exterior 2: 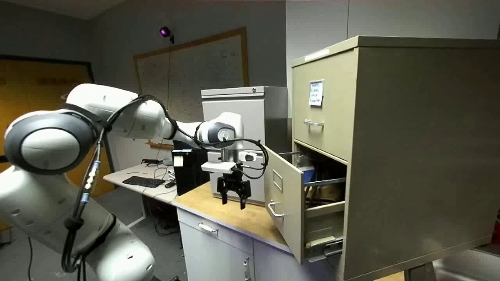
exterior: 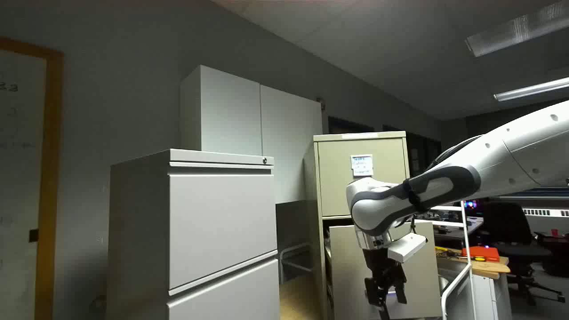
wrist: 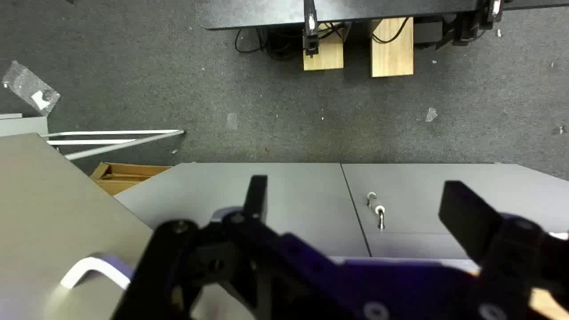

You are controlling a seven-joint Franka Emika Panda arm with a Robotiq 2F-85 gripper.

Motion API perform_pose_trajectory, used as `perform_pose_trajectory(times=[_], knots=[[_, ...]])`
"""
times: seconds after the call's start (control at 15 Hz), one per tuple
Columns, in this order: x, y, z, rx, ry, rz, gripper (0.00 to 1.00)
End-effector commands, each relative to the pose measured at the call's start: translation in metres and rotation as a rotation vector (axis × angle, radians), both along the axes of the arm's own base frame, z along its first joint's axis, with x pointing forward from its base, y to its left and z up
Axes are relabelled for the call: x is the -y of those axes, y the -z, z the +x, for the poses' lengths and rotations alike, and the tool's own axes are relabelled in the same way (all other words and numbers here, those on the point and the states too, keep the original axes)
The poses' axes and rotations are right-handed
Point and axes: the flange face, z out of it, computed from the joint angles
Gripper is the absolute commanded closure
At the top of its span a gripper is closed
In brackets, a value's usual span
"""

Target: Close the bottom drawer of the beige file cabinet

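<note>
The beige file cabinet (exterior: 335, 173) stands in both exterior views, with its side large at the right (exterior 2: 425, 156). Its upper drawer front bears a white sheet and is shut. The bottom drawer (exterior 2: 291, 195) is pulled out, showing its side rails and some contents. Its plain front (exterior: 420, 266) with a pale handle also shows behind the gripper and at the lower left of the wrist view (wrist: 49, 213). My gripper (exterior 2: 233, 205) points down in front of the drawer front, apart from it. Its fingers are spread with nothing between them, as the wrist view also shows (wrist: 355, 186).
A pale grey two-drawer cabinet (exterior: 222, 231) stands beside the beige one on a wooden countertop (exterior 2: 211, 203). Grey base cupboards (wrist: 266, 191) lie below. A white cupboard (exterior: 231, 120) is behind. A white rail frame (exterior: 458, 284) stands beside the beige cabinet.
</note>
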Motion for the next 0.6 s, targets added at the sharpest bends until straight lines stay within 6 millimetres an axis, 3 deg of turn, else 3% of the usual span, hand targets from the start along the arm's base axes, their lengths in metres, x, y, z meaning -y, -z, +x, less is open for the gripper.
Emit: perform_pose_trajectory(times=[0.0,0.47,0.53], knots=[[0.000,-0.001,0.000,0.001,0.000,0.000,0.00],[-0.008,-0.003,0.009,0.053,0.025,-0.007,0.01],[-0.012,-0.006,0.013,0.080,0.033,-0.007,0.12]])
